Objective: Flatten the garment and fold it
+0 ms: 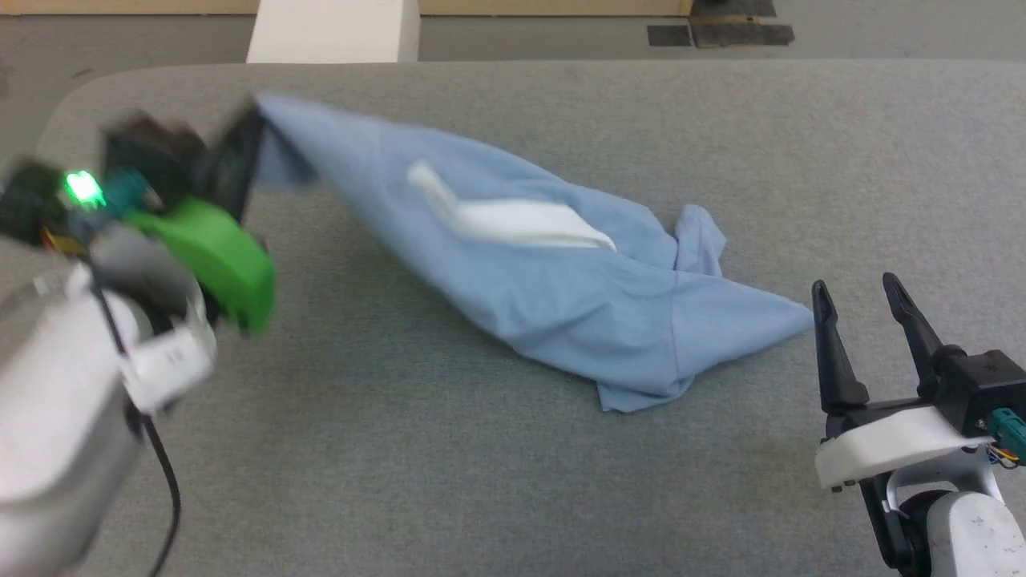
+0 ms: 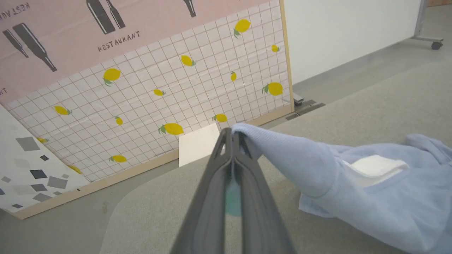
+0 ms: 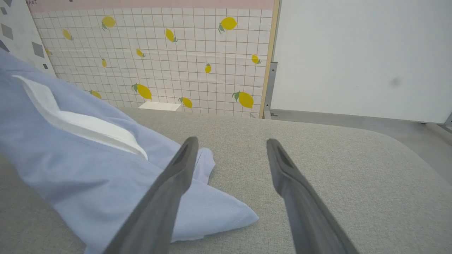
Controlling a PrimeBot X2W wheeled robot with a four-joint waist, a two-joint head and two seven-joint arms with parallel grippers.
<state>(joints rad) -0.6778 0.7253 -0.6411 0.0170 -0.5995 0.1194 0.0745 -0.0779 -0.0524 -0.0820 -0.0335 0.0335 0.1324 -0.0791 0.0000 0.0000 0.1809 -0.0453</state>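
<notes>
Light blue soft-knit polo garment (image 1: pixel 561 296) lies bunched in a long diagonal heap across the middle of the grey fabric-covered surface (image 1: pixel 481 465), running from far left toward near right; white collar (image 1: pixel 513 220) shows on top, twisted and partly folded under; buttons and chest logo not made out; a rumpled bulge, sleeve or hem, stands up at the right end, and a flat pointed corner reaches toward the right claw; cloth heavily wrinkled, layers doubled over, nowhere near flat. Far-left end of the garment is lifted off the surface into a taut peak; left claw (image 2: pixel 231 133) clenched on that corner, cloth pinched between the fingertips in the left wrist view; the head view shows that arm blurred, at the far-left tip of the cloth. Right claw (image 1: pixel 854 287) released, fingers spread, empty, hovering just beside the near-right corner of the garment; apart from it, so far as can be told. Step in hand, by my reading: flattening, at its opening stage; one corner taken, garment yet to be stretched out; folding not begun. Next move likely calls for the right claw to take the near-right corner or hem, then for both to pull apart so the body spreads; risk of pinching one layer only, or of the collar ending up tucked under. Beyond the surface: grey floor, a lemon-print tiled panel (image 2: pixel 197 88), a white block (image 1: pixel 333 32) at the far edge.
</notes>
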